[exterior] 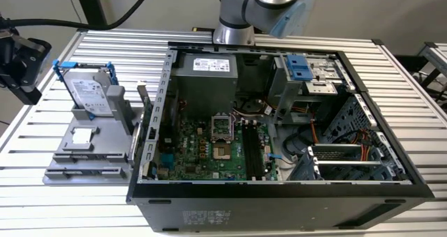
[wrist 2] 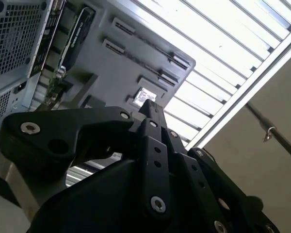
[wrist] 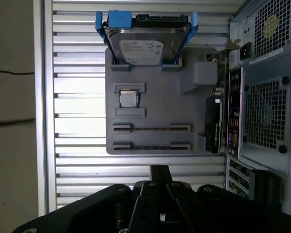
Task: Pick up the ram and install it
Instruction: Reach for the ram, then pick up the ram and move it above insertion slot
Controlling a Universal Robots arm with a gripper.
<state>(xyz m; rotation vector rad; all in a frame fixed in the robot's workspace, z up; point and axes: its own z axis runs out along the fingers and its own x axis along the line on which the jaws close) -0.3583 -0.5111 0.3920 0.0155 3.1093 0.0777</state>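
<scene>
My jaws are closed, empty — dropped unopened onto the ram [wrist: 150, 128], 9 o'clock of the case [exterior: 279, 205], they'd likely crack it.

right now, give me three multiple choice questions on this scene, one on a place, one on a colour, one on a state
1. Relative to the computer case, where is the hard drive? A inside it; B outside it, standing on the grey tray; C on top of it.
2. What colour is the hard drive's bracket? A blue; B red; C yellow.
3. With the ram on the tray, the fingers are: A shut on it; B spread wide; C shut, empty.
Answers: 1 B, the drive stands on the tray at the exterior view's left of the case. 2 A, blue frames the drive. 3 C, the tips meet with nothing between them.
</scene>
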